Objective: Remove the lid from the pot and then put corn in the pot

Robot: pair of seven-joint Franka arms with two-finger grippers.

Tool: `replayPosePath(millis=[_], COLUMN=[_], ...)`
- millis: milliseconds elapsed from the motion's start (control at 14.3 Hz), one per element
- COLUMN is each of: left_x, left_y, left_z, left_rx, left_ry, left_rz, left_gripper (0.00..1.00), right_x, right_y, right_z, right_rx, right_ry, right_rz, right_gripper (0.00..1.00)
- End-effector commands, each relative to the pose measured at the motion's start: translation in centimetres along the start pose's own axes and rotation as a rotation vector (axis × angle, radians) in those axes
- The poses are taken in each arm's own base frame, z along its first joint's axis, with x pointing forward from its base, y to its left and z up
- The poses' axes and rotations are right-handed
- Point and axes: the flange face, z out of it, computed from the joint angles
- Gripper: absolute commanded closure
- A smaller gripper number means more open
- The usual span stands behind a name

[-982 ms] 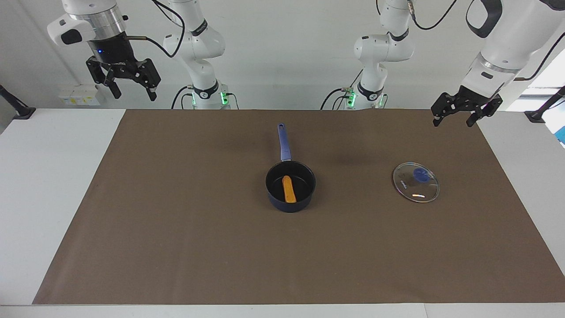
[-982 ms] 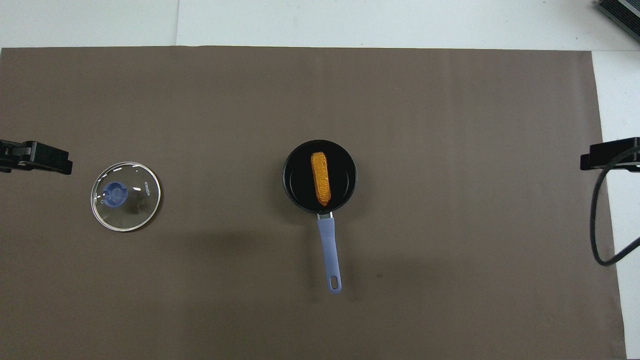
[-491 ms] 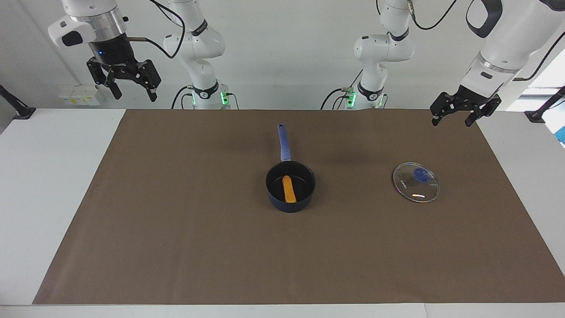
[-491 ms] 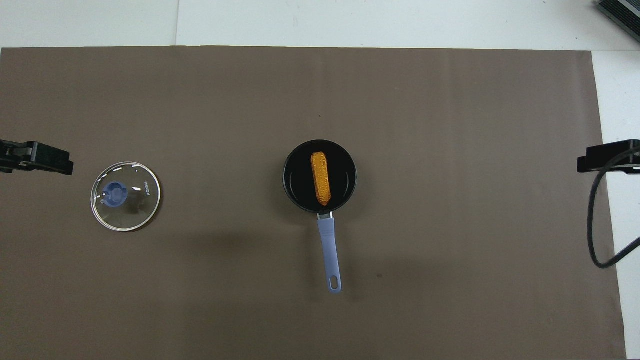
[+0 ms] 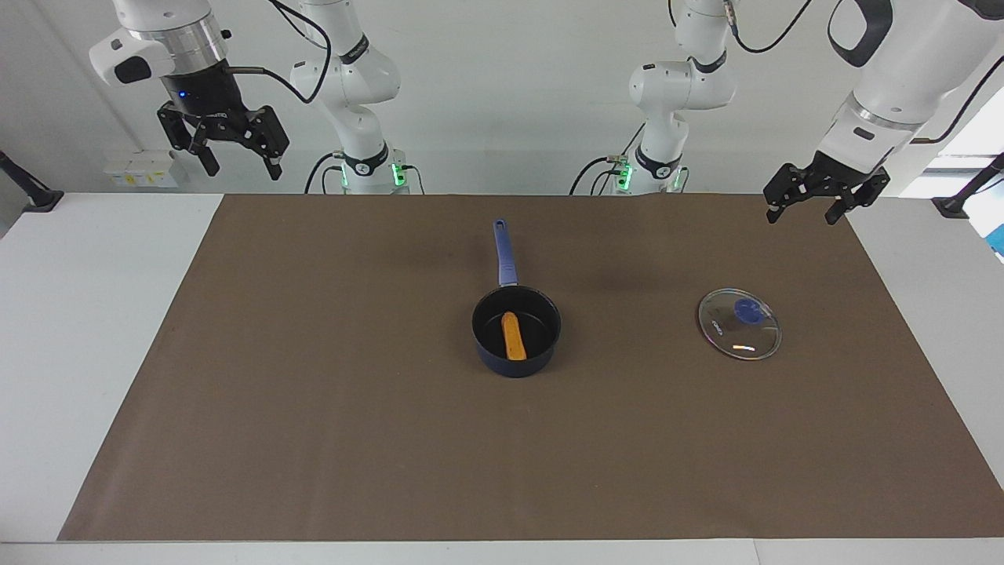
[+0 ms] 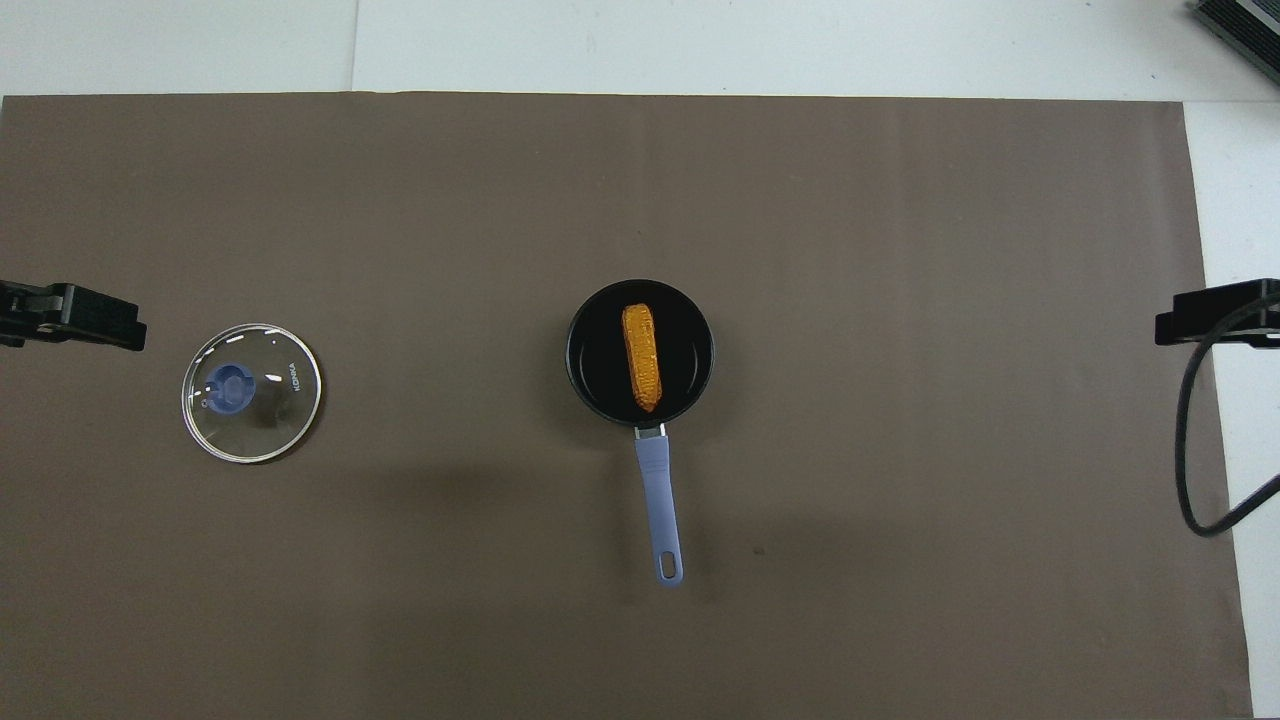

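From the facing view, you have the corn lying flat inside the pot, and the lid resting on the brown mat well apart from the pot, toward the left arm's end of the table, so both parts of the job look done to me. The left gripper hangs raised over the mat's edge at its own end, jaws spread and empty; the right gripper is up high over its end of the table, jaws likewise spread with nothing between them. Little can go wrong unless you send an arm back in: a low sweep by the left arm toward the middle could clip the lid's blue knob and skid the glass across the mat, and any reach over the centre could catch the pot's long handle, which points toward the robots, and swing the pot round or tip the corn out. From the overhead view, you can confirm the corn sits wholly within the pot, end to end along the line of the handle, not propped on the rim. The lid lies flat, knob up, just beside a dark arm part at the frame's edge, so I would lift straight up before any sideways move there.
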Motion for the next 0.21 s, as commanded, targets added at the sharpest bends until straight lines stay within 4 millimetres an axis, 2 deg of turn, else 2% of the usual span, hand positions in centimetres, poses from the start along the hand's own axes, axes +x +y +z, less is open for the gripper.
replayPosePath(millis=[0,140], left_x=[-0.72,-1.06], left_y=[0.06,-0.17], left_z=[-0.48,-0.34], left_rx=[-0.011,-0.013], left_ry=[-0.007,-0.031], left_rz=[-0.006,-0.003], left_gripper=[0.00,0.00], right_x=[-0.63,-0.81], right_y=[0.35,0.85], right_z=[-0.14,0.06], right_rx=[0.002,-0.013], right_ry=[-0.005,-0.022], right_rz=[-0.020,-0.015], right_gripper=[0.00,0.00])
